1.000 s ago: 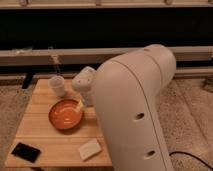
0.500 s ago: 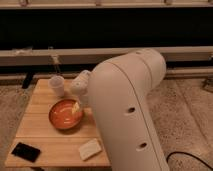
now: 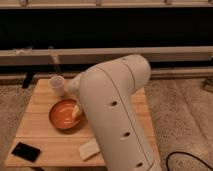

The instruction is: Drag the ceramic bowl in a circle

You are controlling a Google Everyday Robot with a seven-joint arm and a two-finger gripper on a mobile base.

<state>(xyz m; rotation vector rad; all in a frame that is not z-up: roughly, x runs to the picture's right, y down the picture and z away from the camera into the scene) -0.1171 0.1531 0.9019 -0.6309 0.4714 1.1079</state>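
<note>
The robot's white arm point(image 3: 117, 110) is the biggest thing in view, a thick rounded column rising from the near edge and bending left over the middle of the scene, so that it hides the right half of the wooden table point(image 3: 42, 132). The table stands on a speckled floor point(image 3: 180, 115), with a long pale rail point(image 3: 165, 52) and a dark wall beyond it on the far side. The ceramic bowl point(image 3: 61, 116) sits flat and upright on the left-centre of the table, its orange inside glossy and its rim darker. Near the table's near-left corner lies a flat black object point(image 3: 26, 151), perhaps a phone, well apart from the bowl. A pale flat block point(image 3: 89, 149) lies at the near edge, just beside the arm's column. A small white cup point(image 3: 57, 85) stands upright on the far side of the table, near the bowl's far rim but apart from it. The claw point(image 3: 76, 110) reaches down at the bowl's right side and appears to dip inside the rim there; how wide it stands I cannot tell, nor whether it grips the rim or merely rests against it.
</note>
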